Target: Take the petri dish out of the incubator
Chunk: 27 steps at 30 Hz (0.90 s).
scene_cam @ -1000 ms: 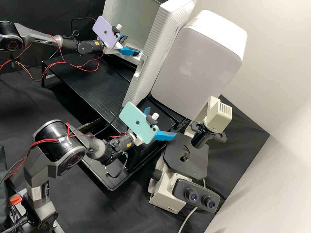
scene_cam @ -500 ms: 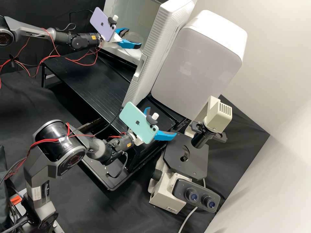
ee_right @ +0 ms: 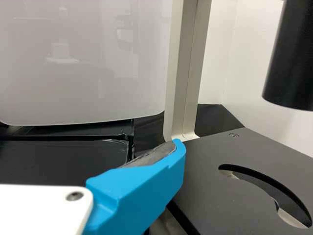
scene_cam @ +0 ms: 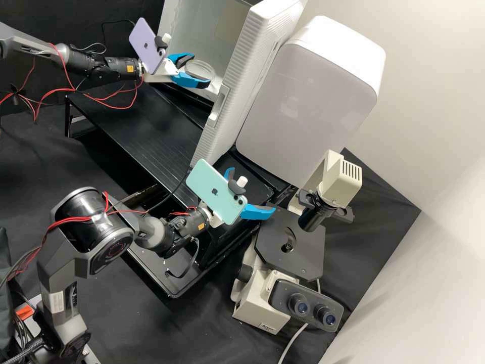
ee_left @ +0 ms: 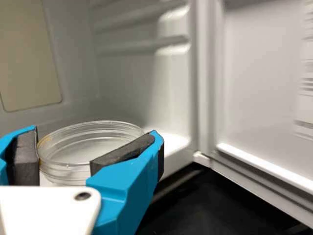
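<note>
High view: petri dish (scene_cam: 198, 66) level, upright

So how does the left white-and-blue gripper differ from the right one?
The left gripper clasps the clear round petri dish at the open white incubator; the right gripper hangs by the microscope's black stage. Left carries a purple phone, right a mint-green phone. Both are white and blue.

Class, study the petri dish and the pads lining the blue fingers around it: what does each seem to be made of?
Petri dish: clear, glossy plastic or glass; the white behind shows through its wall. Pads: dark grey matte foam or rubber, by their dull, unreflective face.
</note>
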Motion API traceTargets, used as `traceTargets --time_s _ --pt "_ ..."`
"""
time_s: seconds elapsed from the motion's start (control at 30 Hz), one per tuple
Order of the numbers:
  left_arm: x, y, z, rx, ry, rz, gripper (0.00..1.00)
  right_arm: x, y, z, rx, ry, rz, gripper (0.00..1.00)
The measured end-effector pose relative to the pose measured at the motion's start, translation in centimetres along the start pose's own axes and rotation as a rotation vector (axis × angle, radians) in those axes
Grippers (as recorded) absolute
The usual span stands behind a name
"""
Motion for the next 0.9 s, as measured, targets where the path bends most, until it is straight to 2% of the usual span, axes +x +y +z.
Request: traceTargets --time_s 0.17,0.3,0.57,0.9 --pt "-3.9 0.1 0.9 0.039 -0.08 0.056 0.0 0.0 0.0 0.0 0.0 0.0 0.0 1.0" --pt "-6.5 -0.7 1.6 0.064 -0.137 0.059 0.0 0.0 0.0 0.0 0.0 0.0 0.0 1.0" --pt "-11.5 -3.9 3.1 0.076 -0.239 0.009 0.0 0.0 0.0 0.0 0.0 0.0 0.0 1.0" --pt "-13.9 -6.3 3.3 0.063 -0.277 -0.033 0.0 0.0 0.0 0.0 0.0 0.0 0.0 1.0"
